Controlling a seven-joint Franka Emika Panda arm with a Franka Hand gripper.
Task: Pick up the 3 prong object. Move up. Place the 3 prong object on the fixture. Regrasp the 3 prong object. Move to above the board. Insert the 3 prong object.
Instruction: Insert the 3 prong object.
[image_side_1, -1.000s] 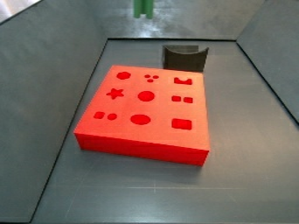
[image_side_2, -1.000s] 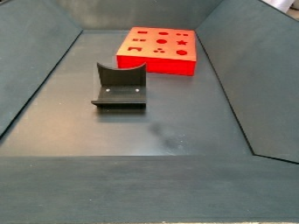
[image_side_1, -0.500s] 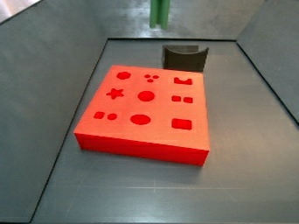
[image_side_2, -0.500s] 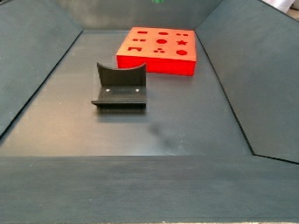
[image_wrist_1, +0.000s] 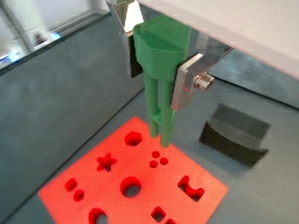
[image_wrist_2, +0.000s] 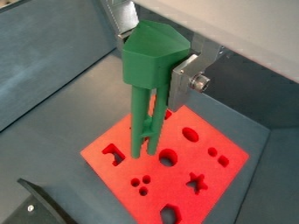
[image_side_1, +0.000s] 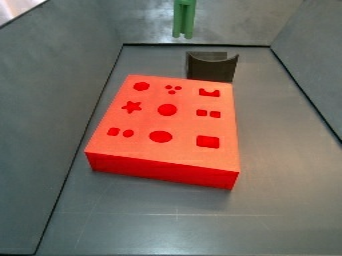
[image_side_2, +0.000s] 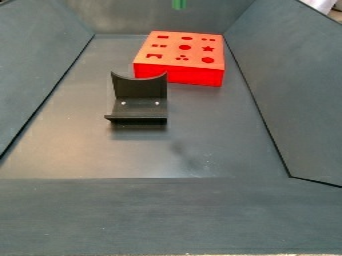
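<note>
Green 3 prong object (image_wrist_1: 162, 74) in claw (image_wrist_1: 163, 61), above board (image_wrist_1: 128, 179)

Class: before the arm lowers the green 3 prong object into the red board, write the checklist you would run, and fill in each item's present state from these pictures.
1. 3 prong object held between the jaws of the gripper: ok, the silver fingers clamp its top in both wrist views.
2. Prongs pointing down toward the board: ok.
3. Gripper raised above the board, prongs not touching it: ok; in a side view only the green tip shows at the upper edge.
4. Prongs lined up with the three-hole cluster: cannot tell from these angles.
5. Fixture standing apart from the board: ok.
6. Board holes unobstructed: ok, all look empty.
</note>
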